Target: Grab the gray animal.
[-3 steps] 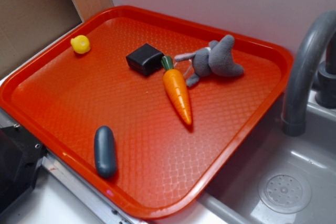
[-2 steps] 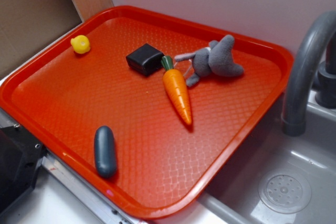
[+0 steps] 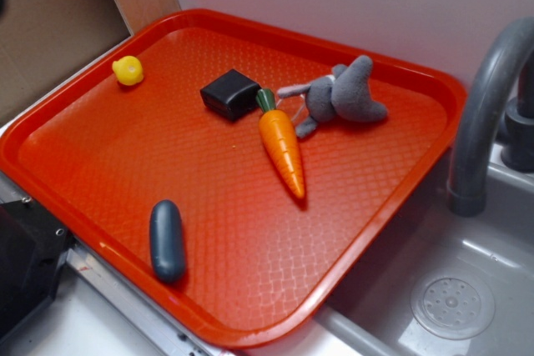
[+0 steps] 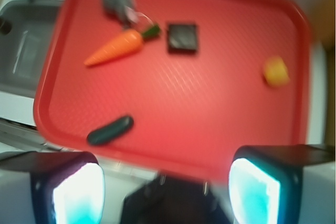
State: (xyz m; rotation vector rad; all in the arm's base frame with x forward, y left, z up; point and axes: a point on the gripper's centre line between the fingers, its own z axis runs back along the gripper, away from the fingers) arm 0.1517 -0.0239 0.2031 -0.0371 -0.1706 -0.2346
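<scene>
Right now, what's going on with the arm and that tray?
Nothing is being handled yet. The wrist view shows the gripper open, well above the near edge of the red tray and holding nothing. The gray animal lies untouched near the tray's far side, next to the toy carrot and the black block. A dark capsule-shaped piece and a small yellow toy sit apart from them.

Wrist view is blurred throughout; the claw (image 4: 168, 187) fingertips run off its bottom edge
</scene>
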